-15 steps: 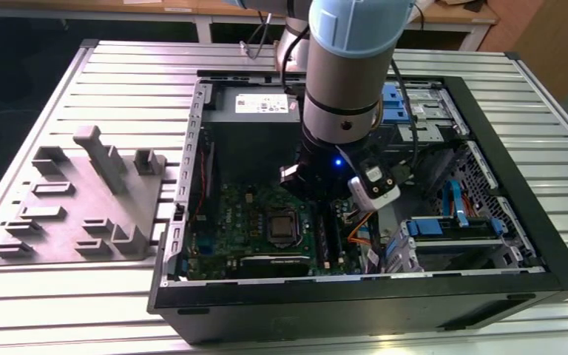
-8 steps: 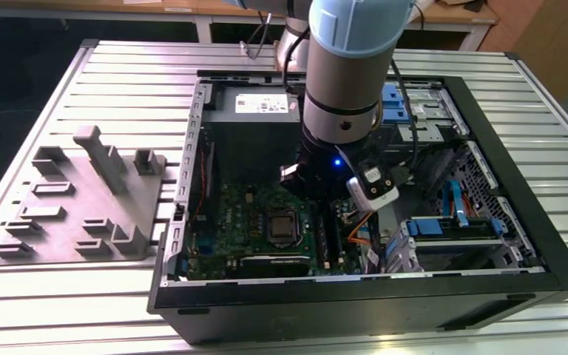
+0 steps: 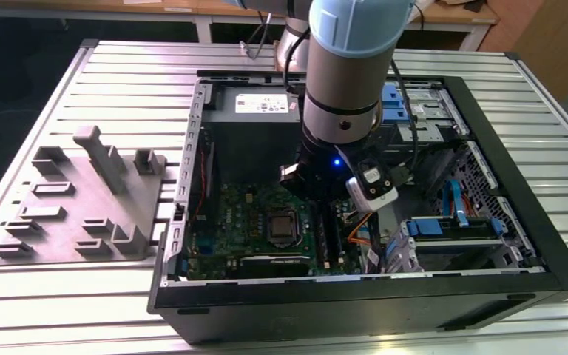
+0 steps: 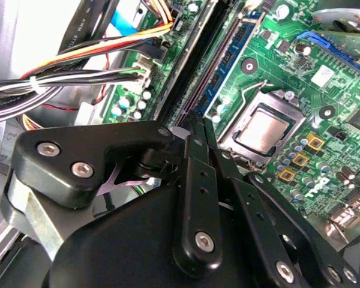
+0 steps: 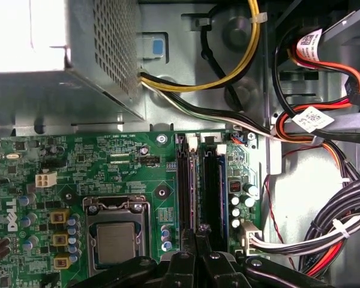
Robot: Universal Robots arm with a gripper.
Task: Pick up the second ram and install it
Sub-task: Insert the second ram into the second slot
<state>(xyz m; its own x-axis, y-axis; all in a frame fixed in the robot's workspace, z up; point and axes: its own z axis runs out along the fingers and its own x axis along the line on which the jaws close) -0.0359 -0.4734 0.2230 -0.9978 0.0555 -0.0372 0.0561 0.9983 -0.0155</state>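
**Fingertips drawn together at the ram, over the slots**

Hangs upright into the open case (image 3: 363,303), arm (image 3: 348,59) coming straight down from above, gripper (image 4: 197,127) low over the green motherboard (image 3: 227,222). Sits just to the exterior view's right of the CPU socket (image 3: 282,225), toward the middle of the case.

Shows both fingers (image 4: 195,198) pulled in close, tips almost touching, with only a thin gap between them. Meets the ram (image 4: 189,66) at the end nearest the tips: a long dark strip standing on edge along the slots (image 5: 213,180), between the socket and the bundled cables (image 4: 66,84). Does not pinch the ram's top edge; cannot tell whether the tips rest on it. Cannot tell either whether the ram is fully down in its slot.

In the first wrist view, lines up with the dark slots lying side by side, pale latches (image 5: 192,143) at their far ends.

Stands well apart from the grey tray (image 3: 77,200) on the slatted table (image 3: 116,66), at the exterior view's left of the case.
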